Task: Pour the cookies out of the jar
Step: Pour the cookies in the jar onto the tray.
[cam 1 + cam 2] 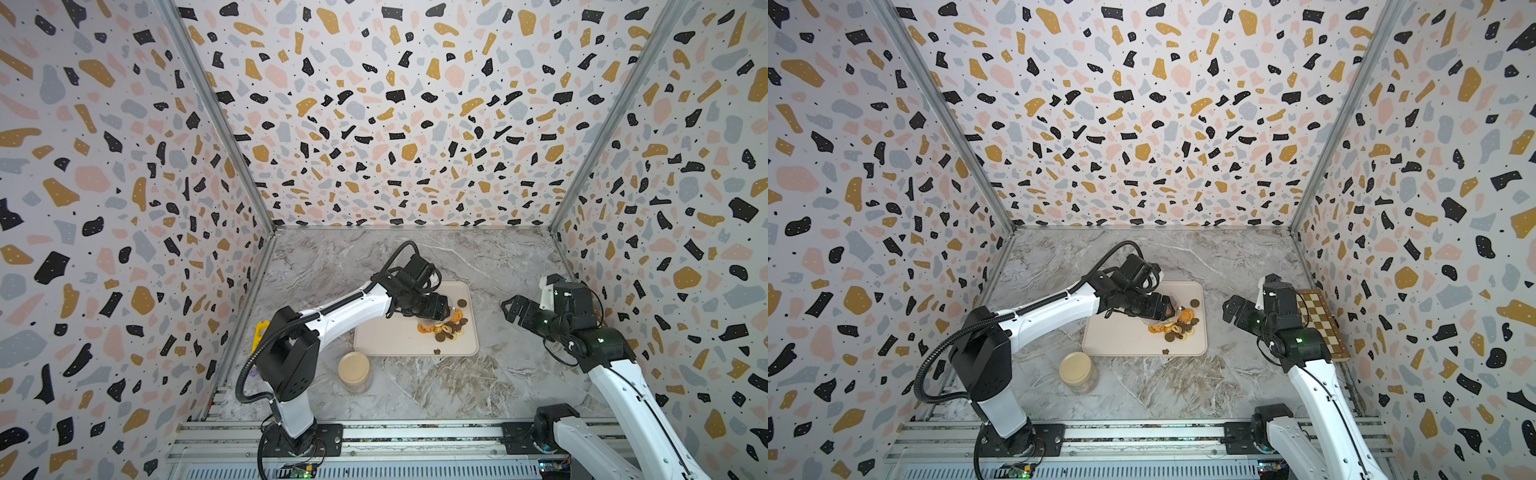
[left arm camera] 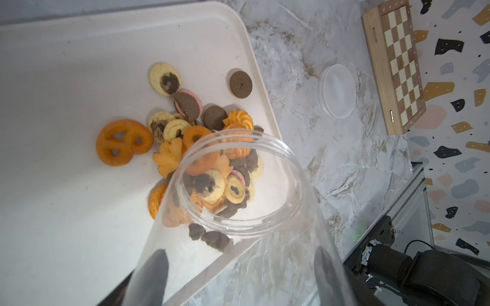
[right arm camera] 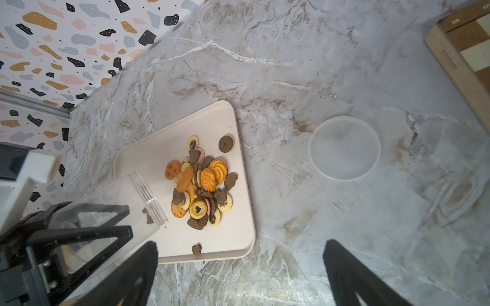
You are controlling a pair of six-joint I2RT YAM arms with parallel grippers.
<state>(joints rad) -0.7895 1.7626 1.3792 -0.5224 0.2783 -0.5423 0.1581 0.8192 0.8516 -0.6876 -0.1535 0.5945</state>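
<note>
In both top views my left tool (image 1: 440, 309) is clamping the clear plastic jar (image 1: 430, 322) and tipping it mouth-down over the cream rectangular tray (image 1: 386, 340). The small round cookies (image 1: 448, 326) are lying in a heap on the tray's right half. My right tool (image 1: 508, 311) is hanging just beside the tray with its jaws spread, holding nothing.

In the left wrist view the fingers (image 2: 148, 275) are pressing on opposite sides of the jar wall. Two dark broken pieces (image 2: 209, 237) are sitting at the rim — the last of the load, as I judge it.

In the right wrist view a translucent round lid (image 3: 344, 148) is lying on the marble surface (image 3: 291, 66), apart from the tray. One dark crumb (image 3: 196, 249) is resting close to the tray's edge.

What I am worrying about: the heap is crowding the tray's right rim, so anything dropping onto it could be bouncing off onto the surface. The slick jar wall could be slipping in the clamp if I shake hard — and dipping the mouth lower could be crushing cookies.
</note>
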